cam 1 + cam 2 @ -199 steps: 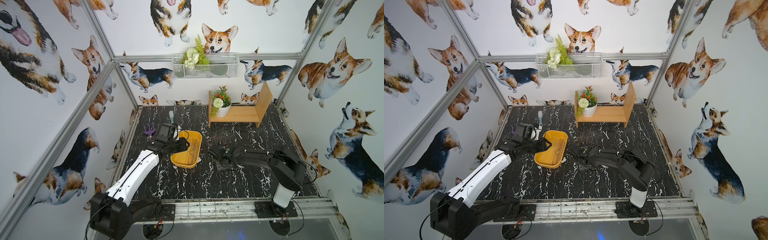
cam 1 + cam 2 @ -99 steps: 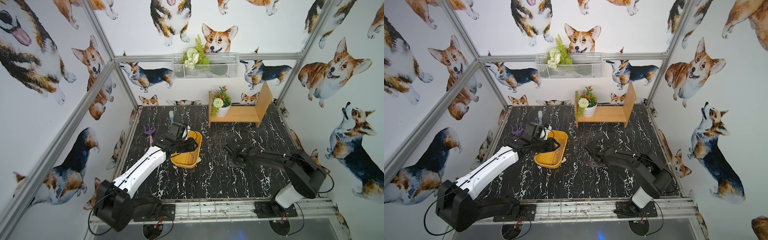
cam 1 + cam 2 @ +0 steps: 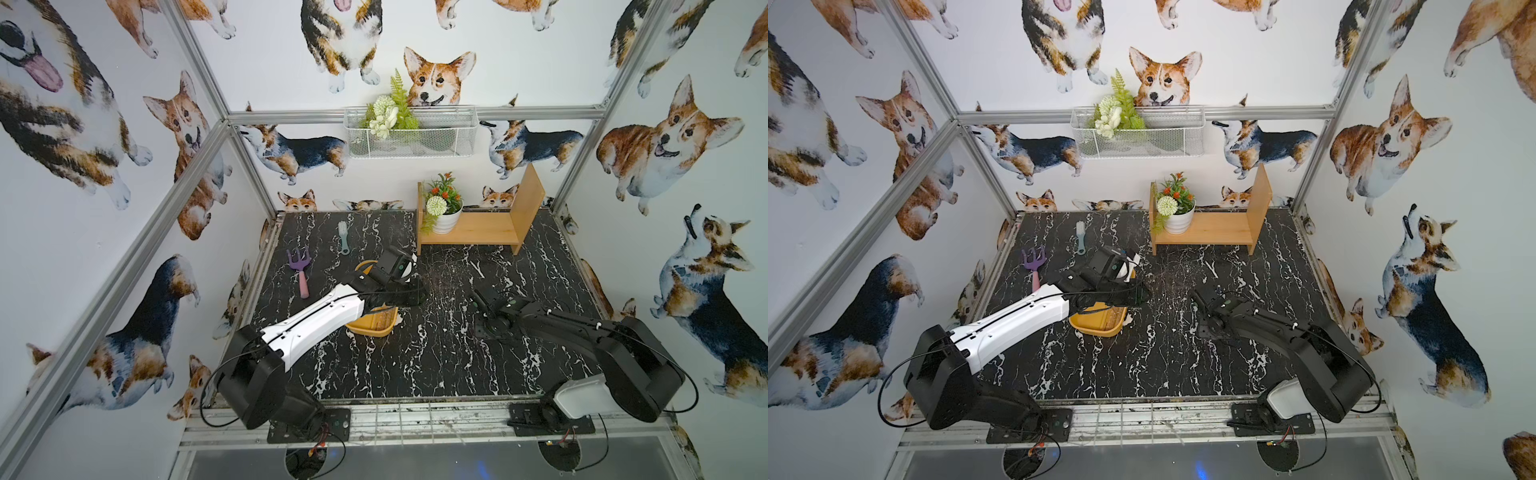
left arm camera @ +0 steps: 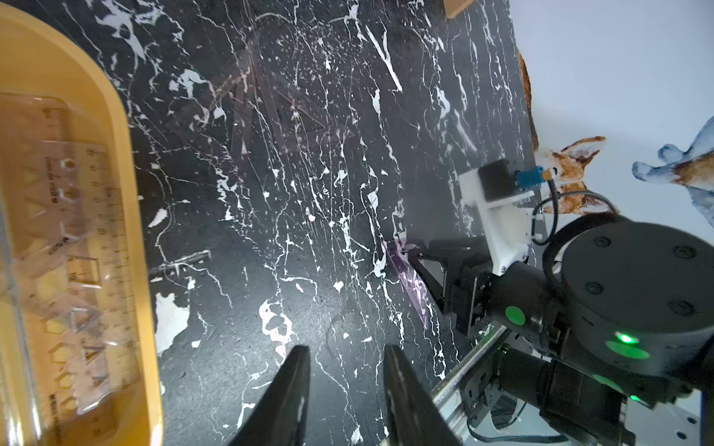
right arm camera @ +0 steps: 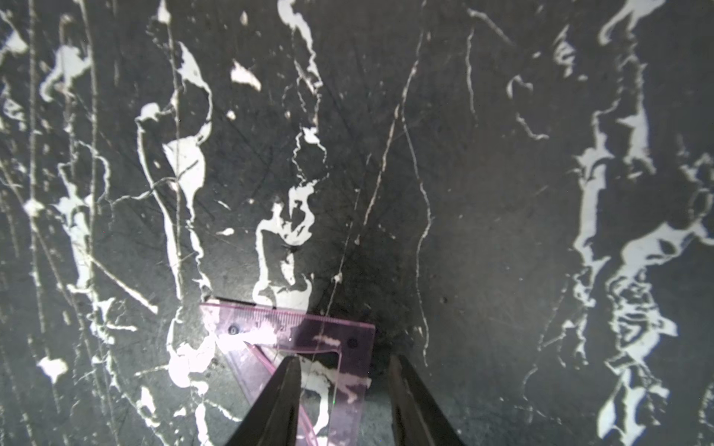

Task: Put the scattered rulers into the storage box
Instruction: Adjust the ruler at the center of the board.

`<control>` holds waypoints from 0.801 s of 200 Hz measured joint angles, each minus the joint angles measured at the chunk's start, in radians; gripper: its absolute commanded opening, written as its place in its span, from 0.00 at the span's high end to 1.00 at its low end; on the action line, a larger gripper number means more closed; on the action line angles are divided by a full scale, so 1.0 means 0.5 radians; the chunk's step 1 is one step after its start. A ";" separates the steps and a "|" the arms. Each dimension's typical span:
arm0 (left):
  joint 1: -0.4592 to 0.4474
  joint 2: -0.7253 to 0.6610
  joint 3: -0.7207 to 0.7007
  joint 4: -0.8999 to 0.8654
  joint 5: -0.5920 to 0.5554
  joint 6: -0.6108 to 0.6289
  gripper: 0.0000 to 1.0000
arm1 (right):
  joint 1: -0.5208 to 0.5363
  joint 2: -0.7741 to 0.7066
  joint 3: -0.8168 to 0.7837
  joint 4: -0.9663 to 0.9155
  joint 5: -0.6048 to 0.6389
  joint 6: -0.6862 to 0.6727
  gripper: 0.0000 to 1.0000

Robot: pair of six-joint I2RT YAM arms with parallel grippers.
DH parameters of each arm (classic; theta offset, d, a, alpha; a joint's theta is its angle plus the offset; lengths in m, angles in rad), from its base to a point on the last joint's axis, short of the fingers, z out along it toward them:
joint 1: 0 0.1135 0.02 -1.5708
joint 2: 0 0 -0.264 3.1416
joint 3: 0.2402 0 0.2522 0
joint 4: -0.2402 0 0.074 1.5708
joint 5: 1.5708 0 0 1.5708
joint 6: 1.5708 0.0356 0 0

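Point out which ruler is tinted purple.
The small set square lying flat on the table at the right gripper. It is see-through purple, while the rulers already in the storage box are colourless and clear.

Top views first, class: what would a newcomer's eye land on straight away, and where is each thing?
The corgi wallpaper covers the walls around the black marble table. On its left half the yellow-orange storage box sits under the left arm, with clear rulers lying in it. Further right, a pink set square shows at the tips of the right gripper.
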 measured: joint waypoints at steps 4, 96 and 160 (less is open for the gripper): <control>-0.004 0.002 0.000 0.008 0.002 -0.001 0.62 | 0.001 0.002 0.001 0.001 -0.002 0.000 0.53; -0.011 -0.021 -0.034 0.034 -0.016 -0.033 0.62 | 0.069 0.292 0.254 0.003 -0.022 -0.078 0.38; -0.011 -0.051 -0.045 0.038 -0.039 -0.036 0.62 | 0.342 0.457 0.393 0.055 0.056 -0.085 0.32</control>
